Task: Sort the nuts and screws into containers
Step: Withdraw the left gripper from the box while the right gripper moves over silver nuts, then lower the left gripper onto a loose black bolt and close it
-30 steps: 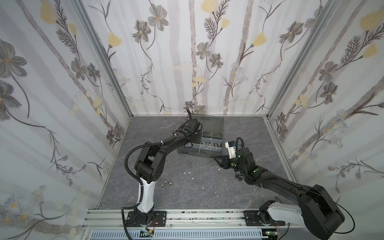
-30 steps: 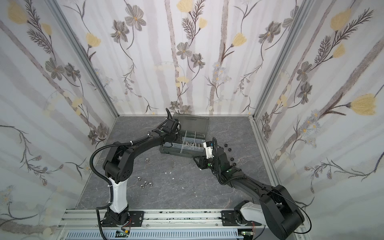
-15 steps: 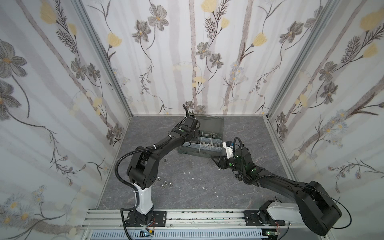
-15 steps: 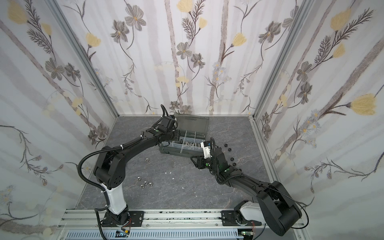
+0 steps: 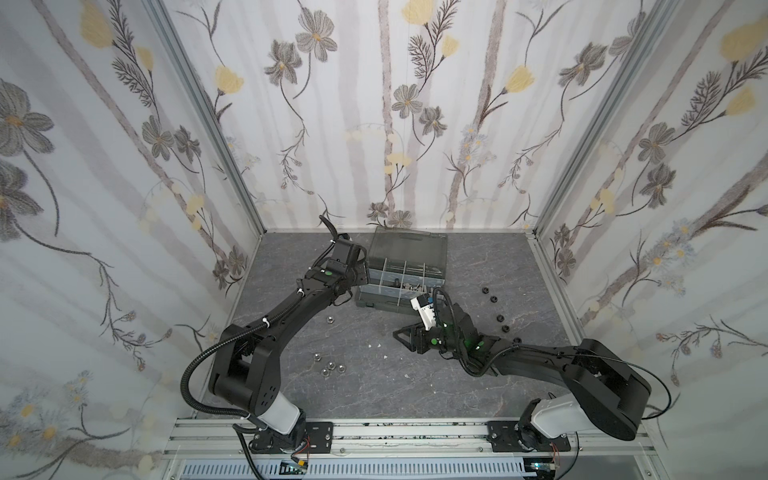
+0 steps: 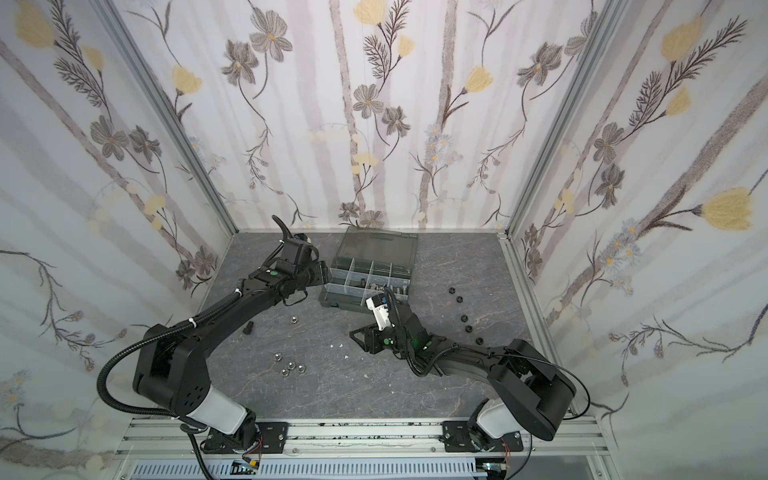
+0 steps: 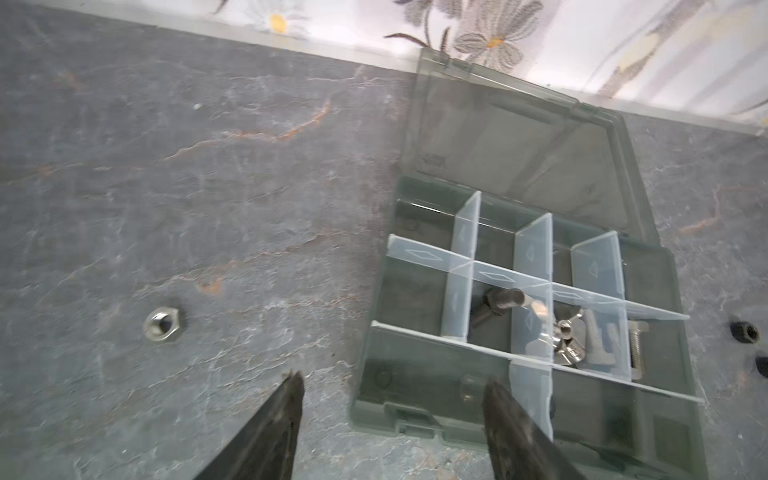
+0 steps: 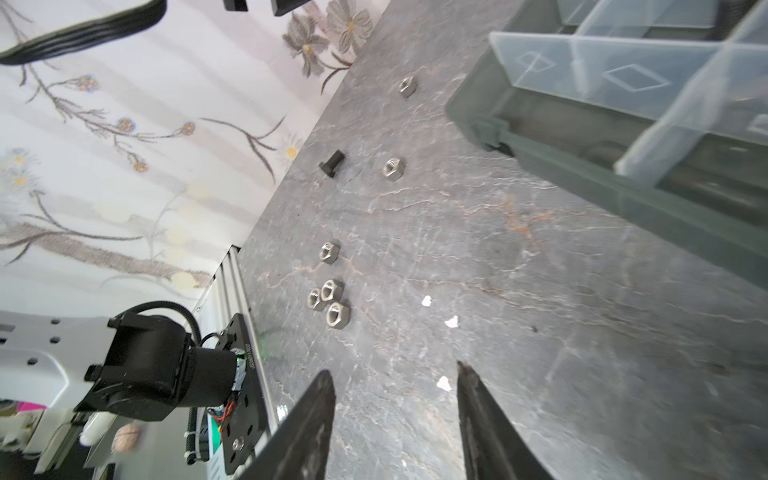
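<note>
since a second ago the left gripper (image 7: 394,386) slides off the organizer case (image 5: 376,301) to its left end and its jaws spread. they now stand wide apart with nothing between them. the right gripper (image 8: 395,372) drifts a little away from the case front. it hangs low over the bare table (image 5: 415,386), jaws moderately apart and empty, with a white fleck (image 8: 444,383) between the tips.

the case sits by the back wall with its smoky lid (image 7: 519,137) open. two black screws (image 7: 498,303) lie in one middle-row compartment, silver wing nuts (image 7: 567,338) in the next, and silver screws (image 7: 598,345) beyond them.

on the table, two silver nuts lie left of the case. four silver nuts (image 8: 328,299) lie nearer the front rail, three of them touching. a black screw (image 8: 332,163) lies near the left arm, and black nuts (image 5: 494,299) trail down the right side.
</note>
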Controlling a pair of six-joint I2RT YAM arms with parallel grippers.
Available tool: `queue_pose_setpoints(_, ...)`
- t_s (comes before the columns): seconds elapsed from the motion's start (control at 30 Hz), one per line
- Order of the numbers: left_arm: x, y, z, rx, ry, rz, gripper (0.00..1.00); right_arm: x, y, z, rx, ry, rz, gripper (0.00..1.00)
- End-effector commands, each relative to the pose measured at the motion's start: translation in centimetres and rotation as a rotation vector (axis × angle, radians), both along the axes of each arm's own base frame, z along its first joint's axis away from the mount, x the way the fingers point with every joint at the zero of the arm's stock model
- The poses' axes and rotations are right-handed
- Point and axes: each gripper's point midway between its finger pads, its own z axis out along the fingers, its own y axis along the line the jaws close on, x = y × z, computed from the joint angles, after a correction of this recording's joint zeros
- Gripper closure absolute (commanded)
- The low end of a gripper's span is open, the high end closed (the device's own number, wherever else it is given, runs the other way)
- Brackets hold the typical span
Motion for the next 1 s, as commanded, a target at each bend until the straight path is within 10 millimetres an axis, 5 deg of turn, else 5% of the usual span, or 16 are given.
queue_pose_setpoints(0.0,-0.3,3.1,-0.2,-0.028,0.009,0.114,0.32,-0.8,2.2,1.3,0.071,-0.012,0.043,0.51)
queue_pose_setpoints(0.17,-1.9,8.6,-2.1,0.003,0.07,0.243,0.32,-1.9,3.6,0.2,0.083,0.021,0.094,0.51)
queue_pose_setpoints(0.53,-6.3,17.4,-4.9,-0.02,0.215,0.455,0.29,-2.6,2.7,0.6,0.115,0.029,0.097,0.47)
queue_pose_setpoints(0.7,-8.3,19.9,-7.6,-0.042,0.302,0.541,0.27,-2.3,1.6,1.6,0.148,0.03,0.085,0.46)
queue_pose_setpoints(0.97,-10.1,20.9,-11.5,-0.034,0.423,0.579,0.26,-1.3,-0.4,2.6,0.199,0.042,0.042,0.45)
